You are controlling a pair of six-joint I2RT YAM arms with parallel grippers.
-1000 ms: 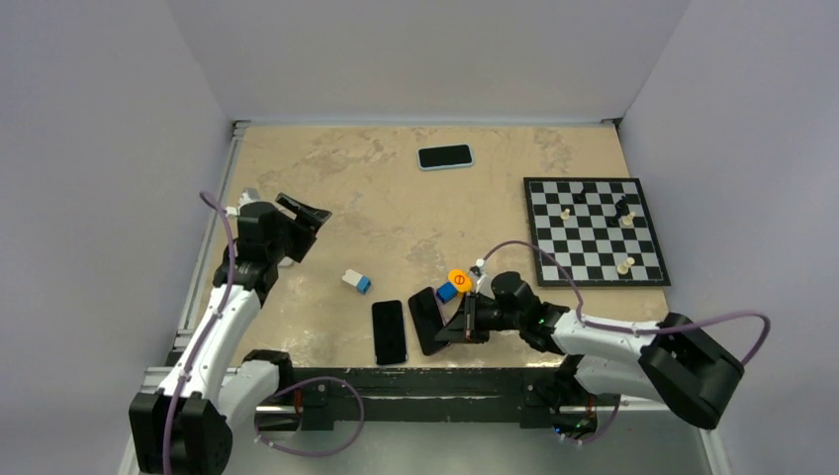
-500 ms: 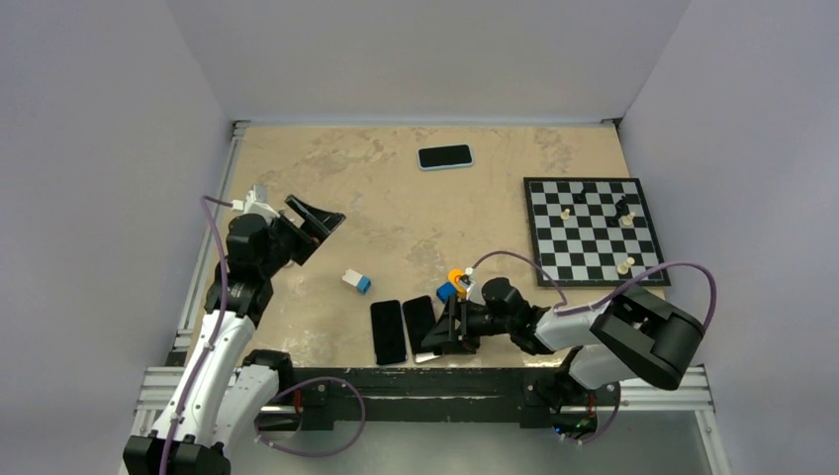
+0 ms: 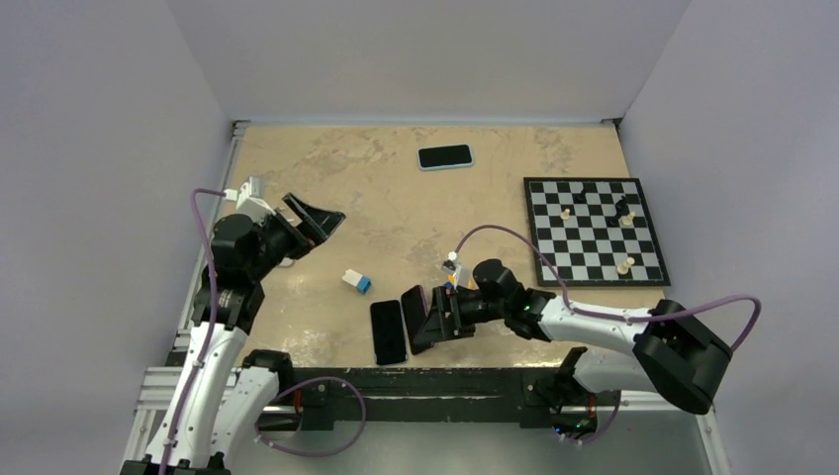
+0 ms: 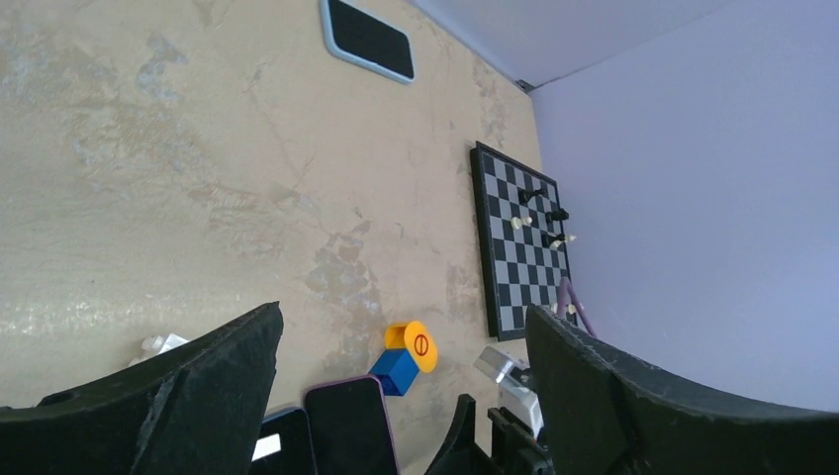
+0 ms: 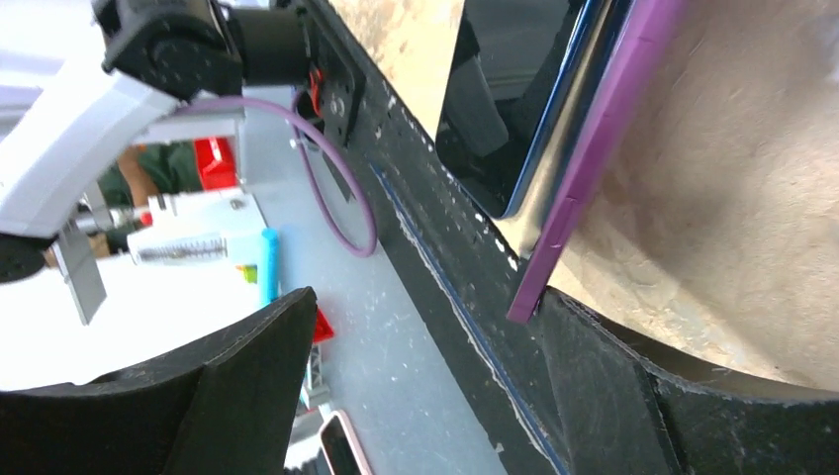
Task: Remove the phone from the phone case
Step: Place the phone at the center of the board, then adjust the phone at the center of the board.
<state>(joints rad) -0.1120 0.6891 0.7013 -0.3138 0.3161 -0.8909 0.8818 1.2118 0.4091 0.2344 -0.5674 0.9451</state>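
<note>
While the left gripper (image 3: 317,220) is gaping far upper-left, the right gripper (image 3: 436,320) is gaping just right of the purple-cased phone (image 3: 415,319), perhaps touching; long axis up-frame.

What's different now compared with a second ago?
The right fingers opened and let go of the purple-cased phone, which has slid left, nearer the black phone. The left fingers spread wider and rose. The black phone, the far phone and the chessboard stayed put.
</note>
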